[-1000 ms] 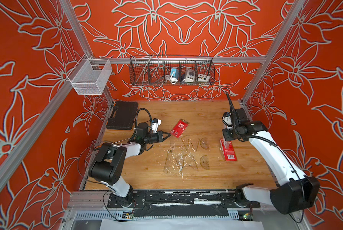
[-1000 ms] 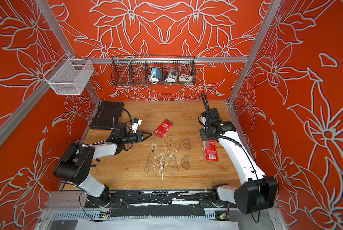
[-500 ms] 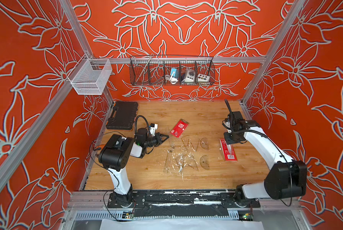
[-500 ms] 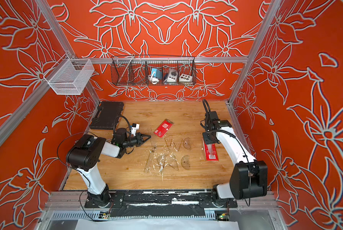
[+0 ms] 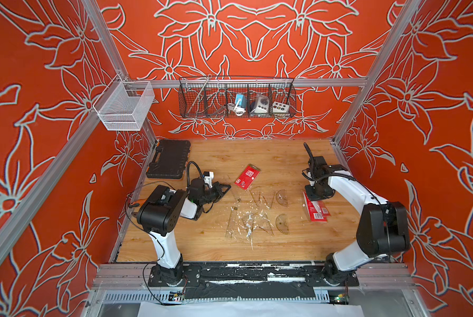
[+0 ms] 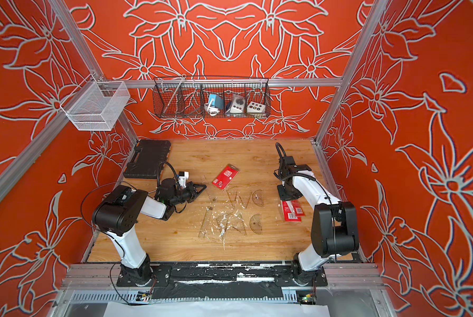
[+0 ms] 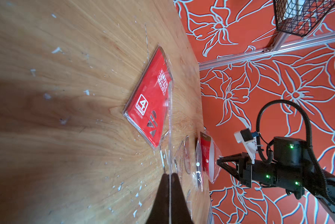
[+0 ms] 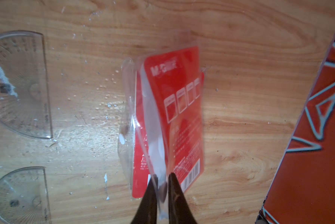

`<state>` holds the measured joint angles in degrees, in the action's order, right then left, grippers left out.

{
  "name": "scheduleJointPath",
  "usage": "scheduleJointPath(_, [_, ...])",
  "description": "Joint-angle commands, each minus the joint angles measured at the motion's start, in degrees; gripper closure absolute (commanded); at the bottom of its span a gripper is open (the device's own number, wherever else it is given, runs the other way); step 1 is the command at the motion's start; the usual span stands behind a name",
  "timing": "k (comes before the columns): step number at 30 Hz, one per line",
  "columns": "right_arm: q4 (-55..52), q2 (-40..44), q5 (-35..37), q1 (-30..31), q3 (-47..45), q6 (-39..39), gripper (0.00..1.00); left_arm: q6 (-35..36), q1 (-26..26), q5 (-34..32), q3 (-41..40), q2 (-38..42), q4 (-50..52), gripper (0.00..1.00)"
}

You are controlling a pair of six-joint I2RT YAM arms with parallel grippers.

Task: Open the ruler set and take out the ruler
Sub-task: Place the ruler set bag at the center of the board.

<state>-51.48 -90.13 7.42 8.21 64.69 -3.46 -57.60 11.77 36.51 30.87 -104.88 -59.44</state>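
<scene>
With the left pincer (image 7: 170,175), at 9 o'clock on the desk (image 5: 271,156), clamps a clear ruler (image 7: 170,124) edge-on. With the right pincer (image 8: 162,177), tips slightly parted, at 3 o'clock, brackets the clear flap of the ruler set (image 8: 180,108); cannot tell whether gripping. Mid-desk, flat: second red pack (image 5: 247,176) toward 12 o'clock, loose protractors (image 5: 282,224) toward 4 o'clock.

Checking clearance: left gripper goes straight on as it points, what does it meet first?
Probably the red ruler packet lying just ahead of the left gripper; the clear ruler it holds would touch first. Height unclear.
</scene>
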Motion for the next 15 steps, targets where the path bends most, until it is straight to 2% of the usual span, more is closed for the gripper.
scheduleJointPath(1, [0.7,0.2,-1.1,-0.2,-0.9,-0.2,0.82,1.1,0.8,-2.1,1.0,-1.2,0.7,1.00])
scheduleJointPath(9, [1.7,3.3,-4.1,-0.2,-1.8,-0.3,0.68,1.6,1.6,-4.8,0.3,-2.3,1.9,1.00])
scheduleJointPath(15, [1.9,4.4,-5.4,-0.2,-2.2,-0.1,0.60,1.2,1.8,-5.4,0.3,-3.7,1.5,0.94])
